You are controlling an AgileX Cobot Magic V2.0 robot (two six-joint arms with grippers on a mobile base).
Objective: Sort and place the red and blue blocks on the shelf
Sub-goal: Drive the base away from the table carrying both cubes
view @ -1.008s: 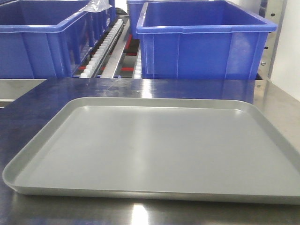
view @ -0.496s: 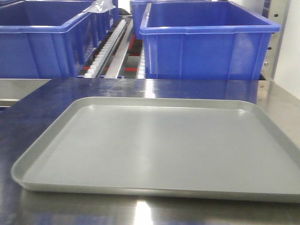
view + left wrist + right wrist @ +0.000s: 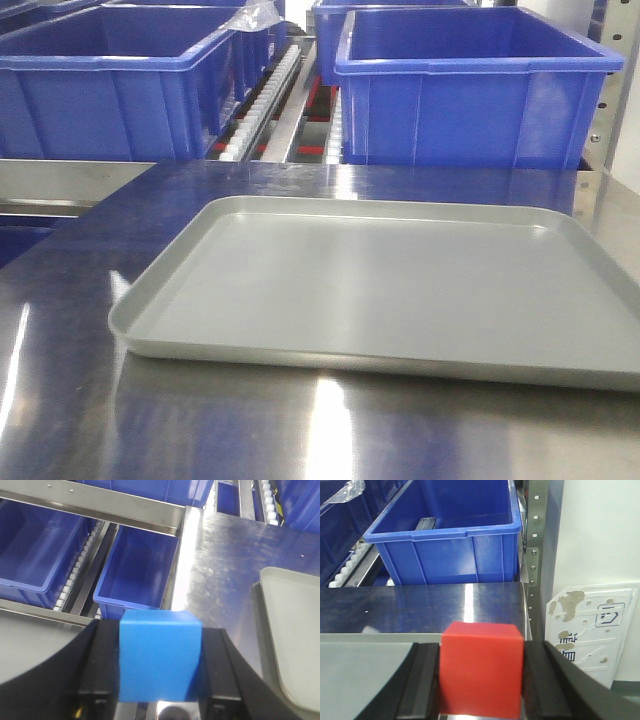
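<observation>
Two small cubes appear, one in each wrist view: one blue block [image 3: 160, 655] sits between the jaws of the left gripper [image 3: 160, 672], and one red block [image 3: 481, 667] sits between the jaws of the right gripper [image 3: 481, 685], so two grippers in all. One grey tray [image 3: 380, 290] lies on one steel table [image 3: 60, 400]. Behind it the front view shows at least four dark blue bins [image 3: 100, 100], two on the left and two on the right, with two rows of white rollers [image 3: 262, 100] between them. The right wrist view adds one small dark object [image 3: 426, 523] inside a bin and one white perforated panel [image 3: 592, 625].
</observation>
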